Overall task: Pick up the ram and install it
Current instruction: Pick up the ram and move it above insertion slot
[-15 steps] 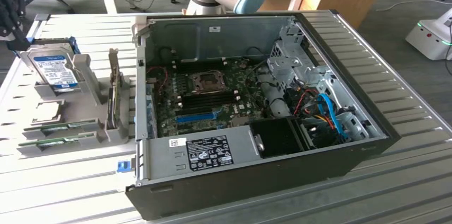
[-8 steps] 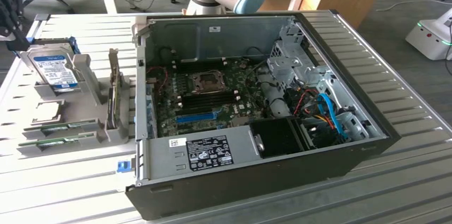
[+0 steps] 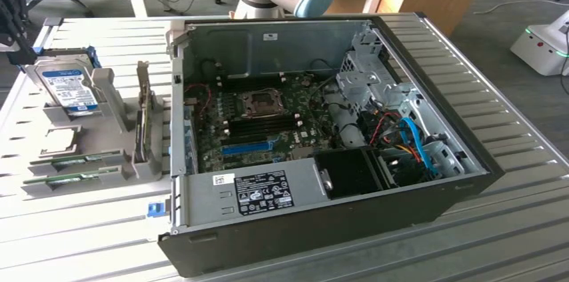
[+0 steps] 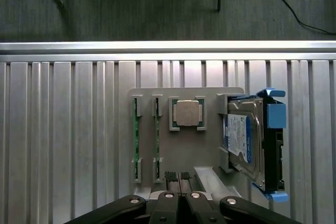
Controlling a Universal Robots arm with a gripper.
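- Above the grey holder (image 4: 181, 150) on the ribbed desk (image 4: 63, 140), our hand (image 4: 177, 175) hung clenched on nothing.
- We saw two ram sticks (image 4: 135, 136) standing on edge side by side in the holder, bare desk alongside.
- We saw the open case (image 3: 294, 239) close beside the holder.

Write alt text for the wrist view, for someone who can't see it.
The shut gripper hovers over a grey holder on a slatted metal table. The holder carries two green ram sticks on edge, a processor chip and a hard drive in a blue bracket.
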